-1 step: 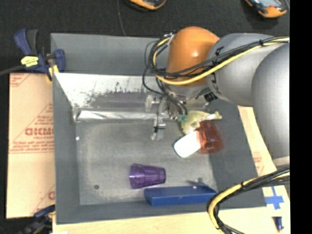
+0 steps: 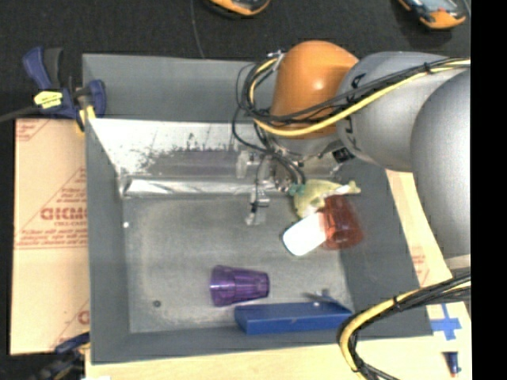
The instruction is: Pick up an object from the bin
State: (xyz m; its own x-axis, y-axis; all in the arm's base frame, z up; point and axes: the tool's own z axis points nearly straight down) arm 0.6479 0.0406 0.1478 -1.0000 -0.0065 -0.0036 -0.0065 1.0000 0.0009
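My gripper (image 2: 261, 184) hangs below the orange wrist cover, near the back wall of the bin and a little right of centre. Just to its right lies a pale yellow, crumpled-looking thing (image 2: 318, 195) with a small green bit on its left end. A red see-through bottle (image 2: 341, 222) with a white cap lies against it, cap pointing front-left. Nothing shows in the gripper's grasp. The wrist cover hides the upper part of the gripper.
A purple cup (image 2: 238, 284) lies on its side near the bin's front, left of centre. A long blue flat block (image 2: 291, 318) rests along the front wall to the right. The arm and its yellow-black cables cover the bin's back right corner.
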